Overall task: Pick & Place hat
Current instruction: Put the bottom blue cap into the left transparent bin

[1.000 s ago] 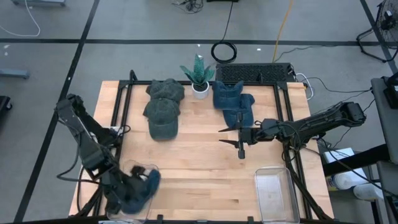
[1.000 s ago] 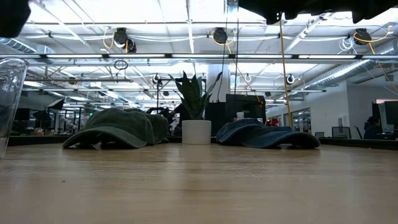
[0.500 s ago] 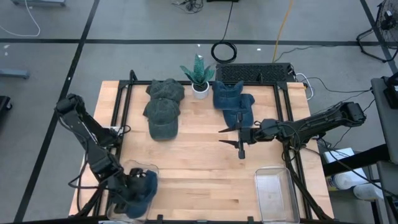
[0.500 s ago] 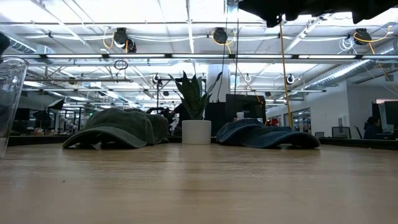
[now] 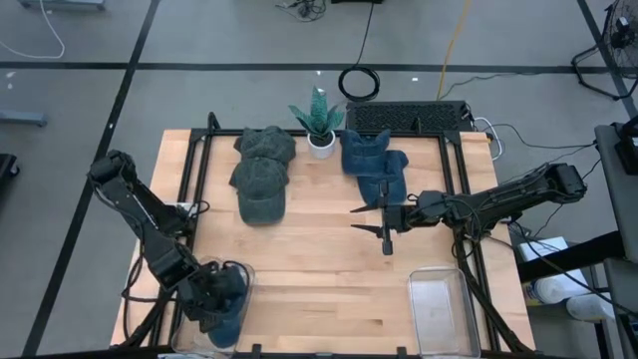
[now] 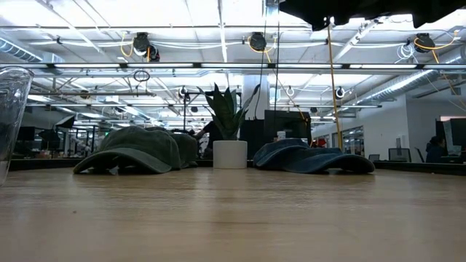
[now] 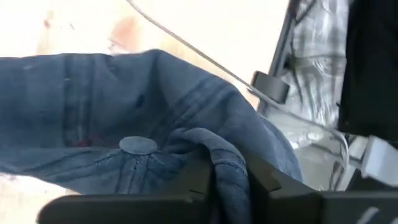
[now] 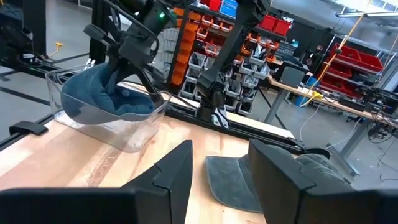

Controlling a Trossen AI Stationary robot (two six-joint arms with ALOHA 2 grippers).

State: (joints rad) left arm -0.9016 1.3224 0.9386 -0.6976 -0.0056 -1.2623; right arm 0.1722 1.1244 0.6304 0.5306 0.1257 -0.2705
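At the table's near-left corner, the left gripper point(image 5: 214, 304) reaches down into a clear bin point(image 8: 134, 137), its fingers pinching a fold of the blue hat point(image 7: 124, 118) that lies inside. Right gripper point(image 5: 385, 237) hovers over mid-table, fingers partly apart, holding nothing. Two green hats point(image 5: 261, 178) and more blue hats point(image 5: 374, 160) flank a plant point(image 5: 319, 122) at the far edge.

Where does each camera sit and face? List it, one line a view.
High: overhead, straight down on the table; both arms show.
Low: table height, facing green hats and plant; dark arm parts at top.
Left wrist: close on the blue hat pinched in the left tool.
Right wrist: mid-table, past the open right tool toward the bin.
Both wrist views share the blue hat.
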